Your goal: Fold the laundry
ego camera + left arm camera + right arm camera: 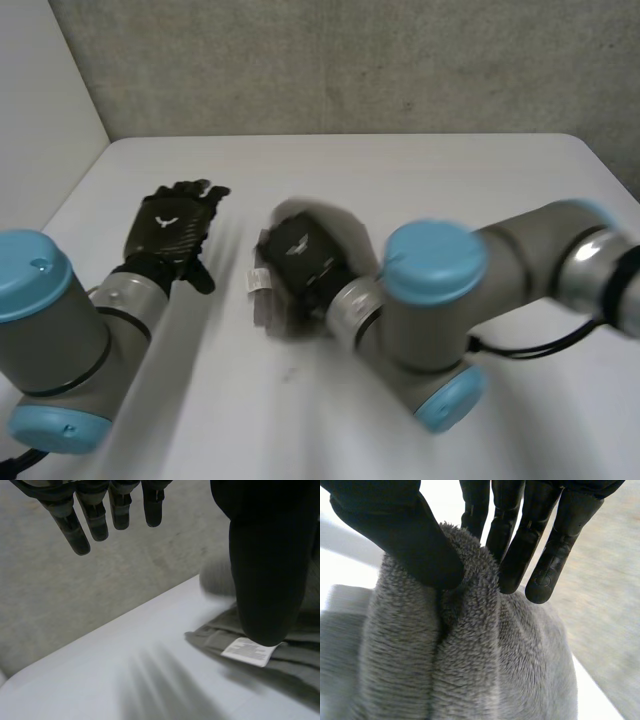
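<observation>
White surface (420,170) set against a grey wall. The grey fleece cloth (470,670) sits bunched near the middle (white label (248,651) exposed). The right hand (420,545) pinches a ridge of it between thumb and fingers (520,555). The left hand (170,225) hovers beside it, fingers straight, holding nothing. Judgement: folding is at an early stage, with no tidy fold evident.

Grey cloth (265,312) mostly hidden under right hand (300,255), label (248,651) print too small to read
</observation>
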You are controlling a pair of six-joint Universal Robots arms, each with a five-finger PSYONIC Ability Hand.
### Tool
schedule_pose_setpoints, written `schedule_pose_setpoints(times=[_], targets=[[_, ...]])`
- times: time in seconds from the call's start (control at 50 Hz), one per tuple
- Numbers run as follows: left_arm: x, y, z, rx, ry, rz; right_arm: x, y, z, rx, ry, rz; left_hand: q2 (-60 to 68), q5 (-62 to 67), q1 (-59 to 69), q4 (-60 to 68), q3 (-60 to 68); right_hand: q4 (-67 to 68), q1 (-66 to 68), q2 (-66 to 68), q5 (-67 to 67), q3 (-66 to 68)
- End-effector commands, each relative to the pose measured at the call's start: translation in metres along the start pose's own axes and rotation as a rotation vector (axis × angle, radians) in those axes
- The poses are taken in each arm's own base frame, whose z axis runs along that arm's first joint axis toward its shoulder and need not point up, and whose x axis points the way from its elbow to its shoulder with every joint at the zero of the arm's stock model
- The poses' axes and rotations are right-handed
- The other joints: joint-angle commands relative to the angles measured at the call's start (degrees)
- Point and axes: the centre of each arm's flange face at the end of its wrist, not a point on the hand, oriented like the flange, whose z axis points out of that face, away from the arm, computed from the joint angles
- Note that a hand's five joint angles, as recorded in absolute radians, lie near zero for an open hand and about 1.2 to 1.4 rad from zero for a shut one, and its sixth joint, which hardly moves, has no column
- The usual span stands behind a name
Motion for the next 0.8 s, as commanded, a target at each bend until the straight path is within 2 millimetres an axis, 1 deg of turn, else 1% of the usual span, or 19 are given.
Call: schedule_pose_setpoints(times=[0.02,0.04,0.08,0.1,0.14,0.16,0.18,0.2,0.22,0.24,0.26,0.3,0.36,0.4,0.44,0.48,0.64,0.72,0.8], targets=[[-0.011,0.0,-0.003,-0.011,-0.065,-0.009,-0.034,0.013,0.004,-0.038,-0.054,-0.059,0.6,-1.7,-0.3,0.5,0.4,-16.4,1.1,-14.7,-14.0,-15.6],[-0.011,0.0,-0.003,-0.008,-0.066,-0.009,-0.026,0.006,0.003,-0.037,-0.016,-0.052,0.6,-1.7,-0.3,0.5,0.4,-40.3,-22.9,-38.7,-38.0,-39.6],[-0.012,-0.003,-0.001,0.003,-0.066,-0.009,-0.005,-0.016,-0.003,-0.015,0.076,-0.007,0.6,-1.7,-0.2,0.5,0.4,-58.3,-40.9,-56.7,-56.0,-57.6],[-0.012,-0.006,0.001,0.014,-0.066,-0.009,-0.005,-0.016,-0.003,-0.015,0.076,-0.007,0.9,-1.3,0.1,0.8,0.8,-58.3,-40.9,-56.7,-56.0,-57.6],[-0.009,-0.014,0.004,0.041,-0.056,-0.008,0.036,-0.032,-0.012,0.011,0.191,0.09,1.1,-1.2,0.3,1.0,0.9,-58.3,-40.9,-56.7,-56.0,-57.6],[-0.007,-0.023,0.01,0.07,-0.051,-0.011,0.036,-0.032,-0.012,0.011,0.191,0.09,1.4,-0.8,0.6,1.4,1.3,-58.3,-40.9,-56.7,-56.0,-57.6],[-0.007,-0.023,0.01,0.07,-0.051,-0.011,0.058,-0.037,-0.018,0.02,0.244,0.146,1.4,-0.8,0.6,1.4,1.3,-58.3,-40.9,-56.7,-56.0,-57.6],[-0.002,-0.031,0.013,0.097,-0.037,-0.019,0.058,-0.037,-0.018,0.02,0.245,0.146,1.8,-0.5,1.0,1.7,1.6,-58.3,-40.9,-56.7,-56.0,-57.6],[-0.002,-0.031,0.013,0.098,-0.036,-0.02,0.077,-0.043,-0.025,0.032,0.285,0.199,1.8,-0.5,1.0,1.7,1.6,-58.3,-40.9,-56.7,-56.0,-57.6],[0.007,-0.04,0.015,0.123,-0.01,-0.044,0.093,-0.045,-0.031,0.03,0.316,0.253,2.0,-0.3,1.1,1.9,1.8,-58.3,-40.9,-56.7,-56.0,-57.6],[0.017,-0.044,0.018,0.135,0.02,-0.076,0.093,-0.045,-0.031,0.03,0.316,0.253,2.1,-0.1,1.3,2.0,2.0,-58.3,-40.9,-56.7,-56.0,-57.6],[0.026,-0.046,0.022,0.134,0.049,-0.112,0.114,-0.037,-0.037,-0.017,0.349,0.343,2.3,0.0,1.5,2.2,2.1,-58.3,-40.9,-56.7,-56.0,-57.6],[0.044,-0.045,0.029,0.092,0.098,-0.178,0.12,-0.032,-0.038,-0.046,0.347,0.376,2.5,0.2,1.6,2.4,2.3,-58.3,-40.9,-56.7,-56.0,-57.6],[0.052,-0.038,0.033,0.047,0.119,-0.201,0.117,-0.013,-0.03,-0.112,0.302,0.412,2.5,0.2,1.6,2.4,2.3,-58.3,-40.9,-56.7,-56.0,-57.6],[0.059,-0.029,0.037,-0.003,0.132,-0.219,0.113,-0.004,-0.024,-0.138,0.271,0.424,2.5,0.2,1.6,2.4,2.3,-58.3,-40.9,-56.7,-56.0,-57.6],[0.064,-0.007,0.042,-0.11,0.129,-0.239,0.109,0.004,-0.019,-0.158,0.241,0.433,2.6,0.4,1.8,2.5,2.5,-58.3,-40.9,-56.7,-56.0,-57.6],[0.069,0.033,0.045,-0.24,0.122,-0.236,0.084,0.048,0.007,-0.235,0.097,0.453,2.3,0.0,1.5,2.2,2.1,-58.3,-40.9,-56.7,-56.0,-57.6],[0.069,0.043,0.044,-0.27,0.109,-0.226,0.074,0.072,0.018,-0.286,0.072,0.433,2.0,-0.3,1.1,1.9,1.8,-58.3,-40.9,-56.7,-56.0,-57.6],[0.069,0.048,0.041,-0.289,0.108,-0.208,0.073,0.076,0.022,-0.288,0.069,0.403,1.6,-0.6,0.8,1.5,1.5,-58.3,-40.9,-56.7,-56.0,-57.6]])
